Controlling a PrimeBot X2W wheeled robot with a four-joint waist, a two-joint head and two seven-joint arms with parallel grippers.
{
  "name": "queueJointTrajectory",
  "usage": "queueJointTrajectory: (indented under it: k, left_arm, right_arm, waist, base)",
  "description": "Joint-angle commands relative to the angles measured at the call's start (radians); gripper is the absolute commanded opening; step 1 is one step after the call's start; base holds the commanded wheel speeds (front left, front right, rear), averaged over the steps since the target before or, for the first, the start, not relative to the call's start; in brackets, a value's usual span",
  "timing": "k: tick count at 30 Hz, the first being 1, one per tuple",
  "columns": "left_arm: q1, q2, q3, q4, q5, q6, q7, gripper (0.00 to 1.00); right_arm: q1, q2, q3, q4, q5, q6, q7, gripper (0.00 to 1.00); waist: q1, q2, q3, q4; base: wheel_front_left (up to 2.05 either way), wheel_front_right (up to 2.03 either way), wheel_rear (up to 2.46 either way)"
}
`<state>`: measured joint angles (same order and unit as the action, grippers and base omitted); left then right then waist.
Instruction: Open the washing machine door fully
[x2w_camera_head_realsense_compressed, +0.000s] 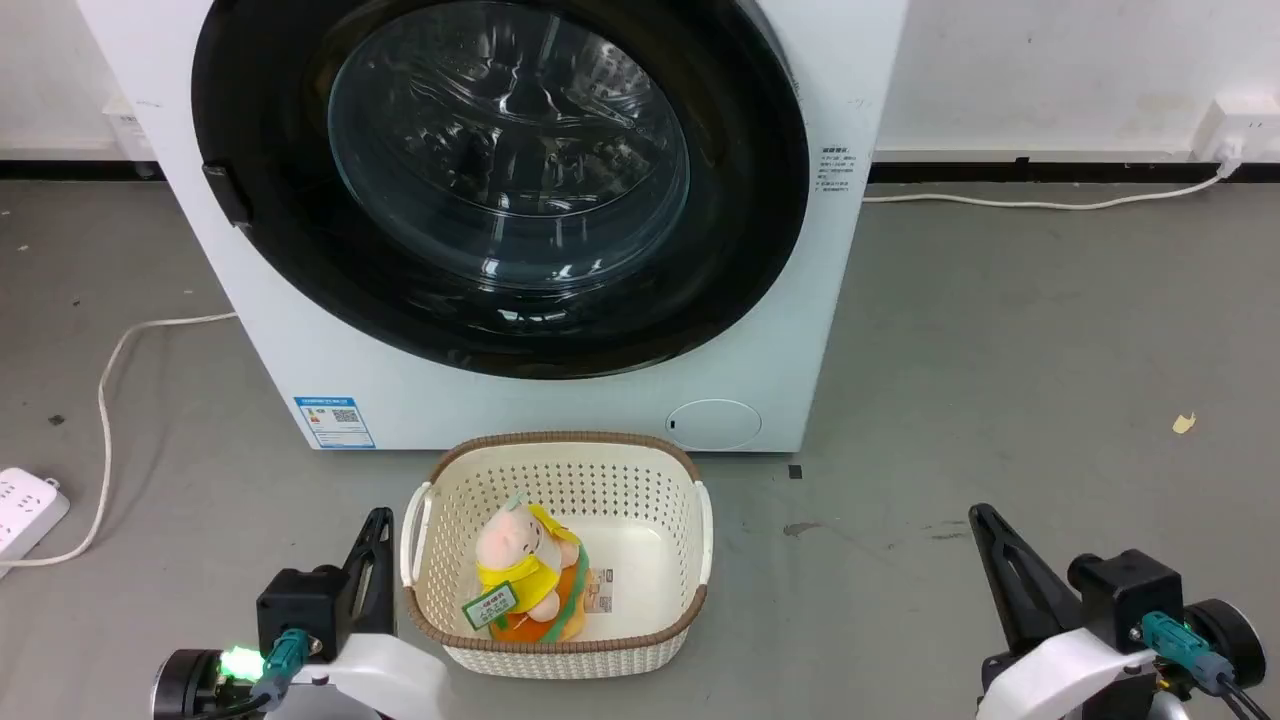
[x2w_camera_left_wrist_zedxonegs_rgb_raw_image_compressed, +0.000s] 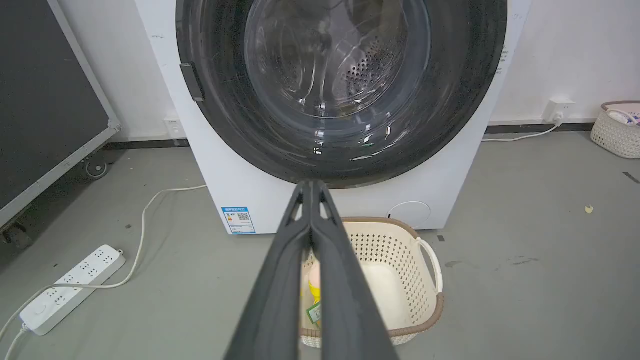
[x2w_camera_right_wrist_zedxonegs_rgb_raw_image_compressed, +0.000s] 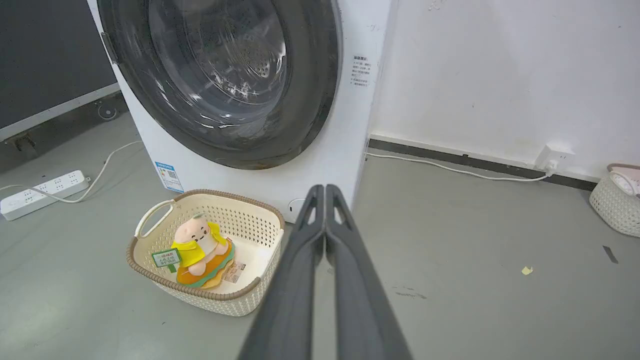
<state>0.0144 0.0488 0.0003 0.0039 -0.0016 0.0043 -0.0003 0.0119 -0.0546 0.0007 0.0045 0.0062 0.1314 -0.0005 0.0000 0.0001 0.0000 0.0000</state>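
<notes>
One washing machine (x2w_camera_head_realsense_compressed: 450, 410); one washing machine door (x2w_camera_head_realsense_compressed: 500, 180); two baskets, a near basket (x2w_camera_head_realsense_compressed: 600, 478) and a far basket (x2w_camera_right_wrist_zedxonegs_rgb_raw_image_compressed: 612, 210); one plush toy (x2w_camera_head_realsense_compressed: 525, 565); one power strip (x2w_camera_left_wrist_zedxonegs_rgb_raw_image_compressed: 75, 287); one blue label sticker (x2w_camera_head_realsense_compressed: 335, 422).

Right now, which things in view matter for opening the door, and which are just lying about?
For the job: washing machine door, closed; washing machine; left gripper and right gripper, both shut.
Lying about: cream basket with plush toy; power strip; floor cable.

White washing machine (x2w_camera_head_realsense_compressed: 520, 400), glossy black door (x2w_camera_head_realsense_compressed: 740, 200), little blue sticker (x2w_camera_head_realsense_compressed: 335, 421). The basket (x2w_camera_head_realsense_compressed: 620, 480) is cream with a dotted hole pattern and a brown rim. The toy (x2w_camera_head_realsense_compressed: 520, 560) is pink, yellow and orange, and the floor (x2w_camera_head_realsense_compressed: 1000, 400) is plain grey.
</notes>
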Motion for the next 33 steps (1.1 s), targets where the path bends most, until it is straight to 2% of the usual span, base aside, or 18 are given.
queueJointTrajectory:
  k: [1,33]
  left_arm:
    - [-0.014,0.001,0.000,-0.004,0.002,-0.004,0.000,0.00]
    - [-0.014,0.001,0.000,-0.004,0.002,-0.004,0.000,0.00]
  right_arm:
    - [-0.012,0.004,-0.001,-0.005,-0.006,-0.001,0.000,0.00]
    - [-0.012,0.004,-0.001,-0.005,-0.006,-0.001,0.000,0.00]
  waist:
    - [0.0000,-0.0001,0.000,0.000]
    - [0.0000,-0.0001,0.000,0.000]
  base:
    - [0.00,0.00,0.00]
    - [0.00,0.00,0.00]
